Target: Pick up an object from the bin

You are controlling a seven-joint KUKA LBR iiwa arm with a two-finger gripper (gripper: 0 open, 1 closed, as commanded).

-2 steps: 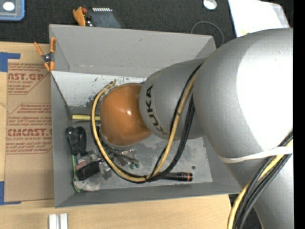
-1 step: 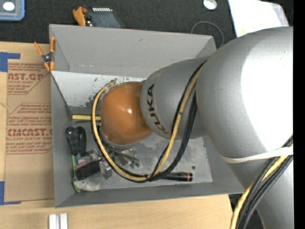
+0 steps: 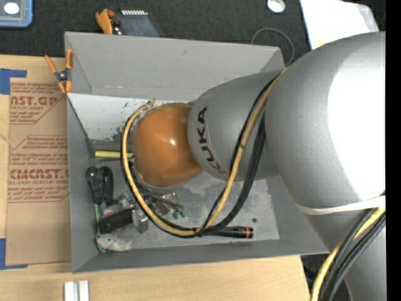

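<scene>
Against the bin's left wall lies a black rounded piece. A small heap fills the near-left corner. The gripper, under the orange cover, sits just right of that heap, likely the closest pick. I cannot tell whether it is open. A black marker lies farther right, lengthwise left-right.

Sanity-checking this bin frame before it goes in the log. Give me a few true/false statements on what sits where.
1. The arm's orange wrist cover hangs over the middle of the bin. True.
2. A black marker with an orange band lies by the bin's lower wall in the view, right of centre. True.
3. The yellow stick lies in the bin's right half. False: it lies at the left wall.
4. The small things are heaped in the upper right corner. False: the heap sits in the lower left corner.
</scene>
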